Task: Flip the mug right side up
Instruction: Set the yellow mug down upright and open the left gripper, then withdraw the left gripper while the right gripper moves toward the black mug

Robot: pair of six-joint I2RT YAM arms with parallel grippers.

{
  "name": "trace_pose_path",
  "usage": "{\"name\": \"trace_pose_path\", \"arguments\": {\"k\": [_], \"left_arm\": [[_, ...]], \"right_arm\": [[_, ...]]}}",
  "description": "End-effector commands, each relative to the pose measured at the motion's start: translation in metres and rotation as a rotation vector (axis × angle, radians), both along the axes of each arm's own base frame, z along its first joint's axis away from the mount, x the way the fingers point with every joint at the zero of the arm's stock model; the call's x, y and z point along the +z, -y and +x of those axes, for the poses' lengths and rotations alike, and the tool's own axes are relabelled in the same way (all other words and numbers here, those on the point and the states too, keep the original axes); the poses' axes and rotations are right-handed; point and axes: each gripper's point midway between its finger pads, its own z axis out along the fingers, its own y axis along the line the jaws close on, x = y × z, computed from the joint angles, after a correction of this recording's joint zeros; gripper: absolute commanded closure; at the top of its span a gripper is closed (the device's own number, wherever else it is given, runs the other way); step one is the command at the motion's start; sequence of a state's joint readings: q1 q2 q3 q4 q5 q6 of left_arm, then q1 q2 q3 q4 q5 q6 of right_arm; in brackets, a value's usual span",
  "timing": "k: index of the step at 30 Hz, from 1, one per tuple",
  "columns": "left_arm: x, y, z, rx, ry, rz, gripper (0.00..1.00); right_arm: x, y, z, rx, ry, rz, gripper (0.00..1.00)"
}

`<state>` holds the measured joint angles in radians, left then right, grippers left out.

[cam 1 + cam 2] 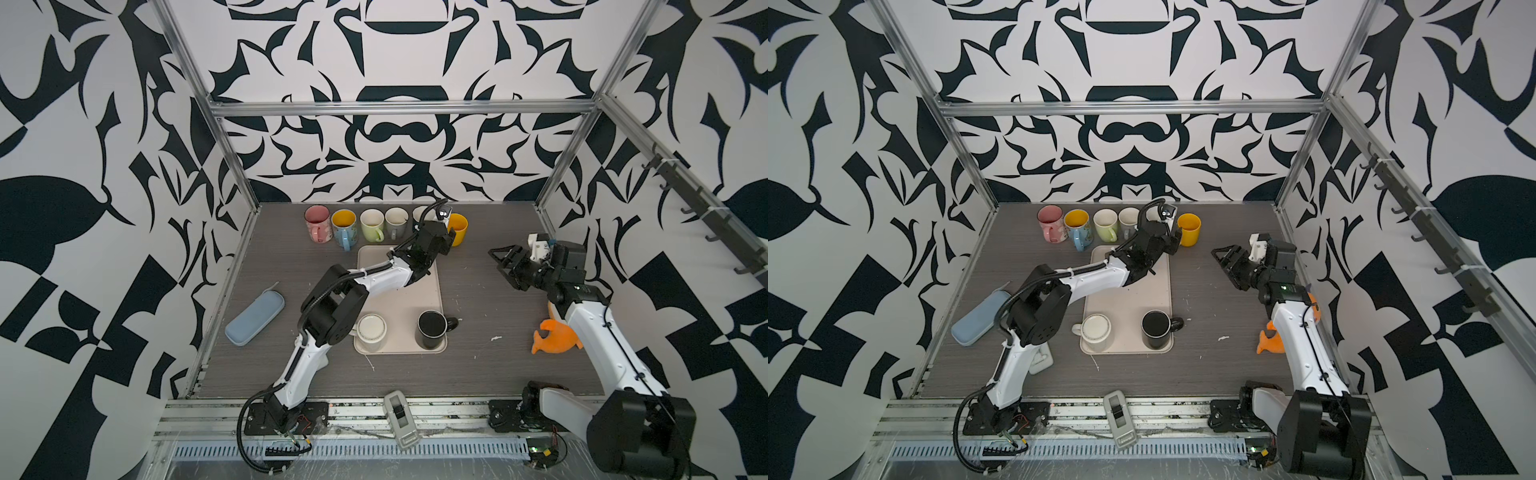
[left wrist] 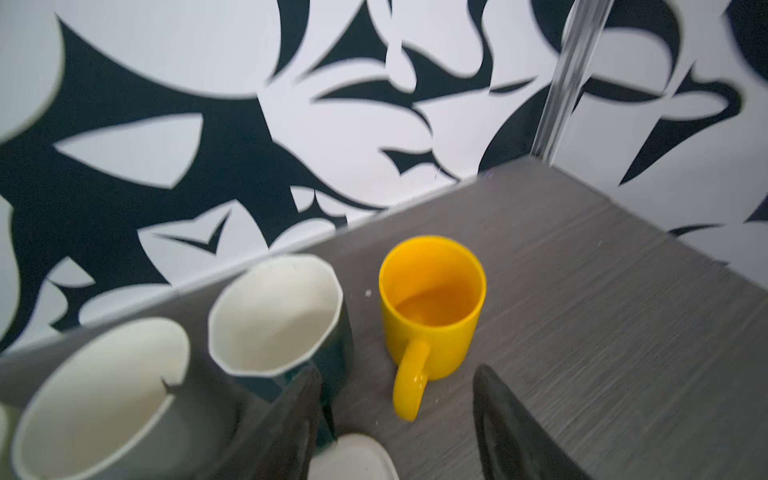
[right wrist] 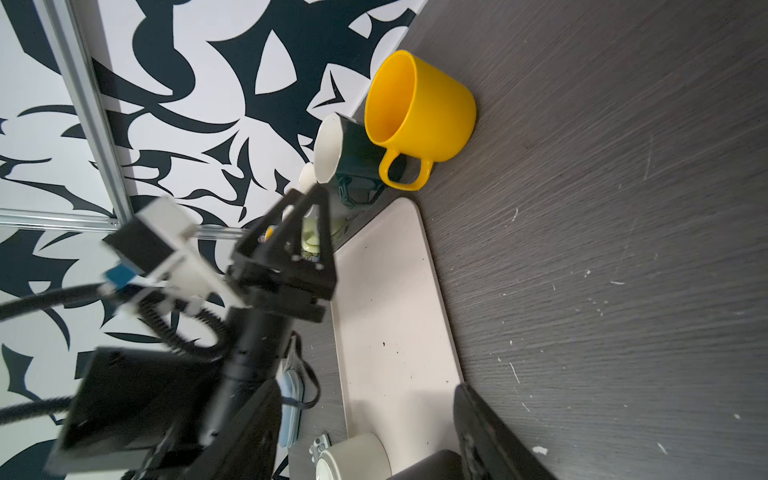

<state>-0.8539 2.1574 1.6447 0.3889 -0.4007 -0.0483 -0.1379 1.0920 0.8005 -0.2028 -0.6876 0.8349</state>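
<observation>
Two grippers, both with jaws released and gripping nothing. Just ahead of the left gripper [image 2: 397, 370]: yellow mug [image 2: 440, 345], upright on the table [image 2: 582, 291], mouth up, handle pointing back into the gap between the fingers [image 2: 498, 415], seemingly untouched. Ahead of one finger, just beside that mug: dark green mug [image 2: 276, 316], also upright. Behind those jaws, on the beige tray [image 1: 419, 303]: cream mug [image 1: 371, 330] and black mug [image 1: 432, 328]. Well apart from the yellow mug, facing it: right gripper [image 1: 498, 264], hovering above the table.
</observation>
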Motion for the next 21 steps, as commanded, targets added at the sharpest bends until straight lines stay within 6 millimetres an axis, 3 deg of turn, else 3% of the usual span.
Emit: {"name": "trace_pose_path", "arguments": {"k": [1,4,10,15,21], "left_arm": [[0.058,-0.001,-0.024,-0.033,0.108,-0.052,0.38],[0.076,-0.014,-0.041,-0.045,0.092,-0.055,0.38],[0.091,-0.069,-0.071,0.003,-0.090,-0.055,0.38],[0.079,-0.124,-0.098,0.051,-0.242,0.020,0.37],[0.055,-0.198,-0.128,0.178,-0.347,-0.033,0.37]], "right_arm": [[0.013,-0.005,-0.006,0.016,0.040,0.025,0.31],[0.008,-0.015,-0.010,0.037,0.014,0.043,0.31],[-0.005,-0.058,-0.015,0.141,-0.045,0.031,0.33],[-0.001,-0.084,-0.030,0.214,-0.082,0.048,0.35],[-0.016,-0.101,-0.066,0.254,-0.225,0.034,0.36]]}}
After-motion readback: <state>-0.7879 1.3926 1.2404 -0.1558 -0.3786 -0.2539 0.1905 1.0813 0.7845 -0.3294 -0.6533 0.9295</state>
